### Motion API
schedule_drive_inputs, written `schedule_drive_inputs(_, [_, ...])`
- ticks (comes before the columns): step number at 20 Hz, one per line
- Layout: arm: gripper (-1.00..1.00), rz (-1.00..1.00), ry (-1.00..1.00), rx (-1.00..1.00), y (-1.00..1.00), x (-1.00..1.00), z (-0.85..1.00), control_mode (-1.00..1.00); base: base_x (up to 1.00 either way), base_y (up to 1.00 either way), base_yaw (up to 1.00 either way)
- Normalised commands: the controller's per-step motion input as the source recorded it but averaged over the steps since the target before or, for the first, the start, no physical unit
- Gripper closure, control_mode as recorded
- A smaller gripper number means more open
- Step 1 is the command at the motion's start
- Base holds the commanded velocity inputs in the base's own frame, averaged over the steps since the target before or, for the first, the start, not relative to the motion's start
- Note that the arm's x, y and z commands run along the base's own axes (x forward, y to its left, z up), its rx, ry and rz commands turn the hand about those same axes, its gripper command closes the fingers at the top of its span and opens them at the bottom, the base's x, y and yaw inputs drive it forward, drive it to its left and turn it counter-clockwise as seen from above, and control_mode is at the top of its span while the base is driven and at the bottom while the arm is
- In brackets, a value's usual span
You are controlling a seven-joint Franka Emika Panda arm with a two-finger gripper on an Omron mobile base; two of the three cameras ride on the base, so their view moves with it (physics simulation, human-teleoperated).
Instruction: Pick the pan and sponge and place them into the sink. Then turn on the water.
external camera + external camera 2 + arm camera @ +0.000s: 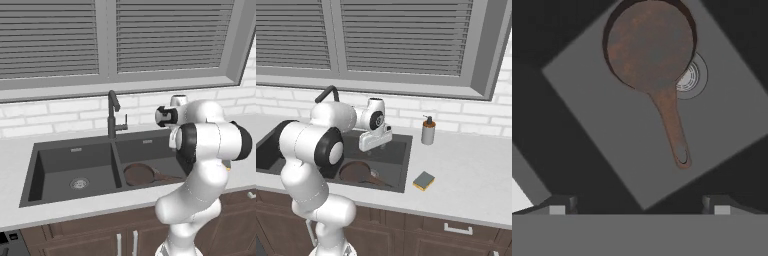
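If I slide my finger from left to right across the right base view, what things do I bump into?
Faucet → pan in the sink → sponge on the counter, with the soap bottle just behind it by the wall.

soap dispenser [428, 130] on counter [466, 170], window blinds [401, 35]

Even, diffuse rendered light is covering the scene; no glare is showing. Soft shading is darkening the basins of the sink [75, 160]. Edges are rendering slightly soft, without distortion.
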Motion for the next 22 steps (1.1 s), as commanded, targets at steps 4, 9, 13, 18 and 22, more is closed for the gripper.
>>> schedule_drive_inputs(4, [-1.00,-0.01,-0.01,0.02,0.00,-0.02,0.00,-1.00,0.00,0.00,0.00])
schedule_drive_inputs(9, [-1.00,-0.39,-0.03,0.03,-0.21,-0.06,0.00,-1.00,0.00,0.00,0.00])
schedule_drive_inputs(13, [-1.00,-0.70,-0.02,-0.01,-0.15,0.00,0.00,-1.00,0.00,0.00,0.00])
schedule_drive_inputs(18, [-1.00,-0.71,0.00,-0.17,0.00,0.00,-0.01,-1.00,0.00,0.00,0.00])
schedule_drive_inputs(22, [-1.00,-0.64,0.00,-0.22,0.00,0.00,-0.24,-1.00,0.00,0.00,0.00])
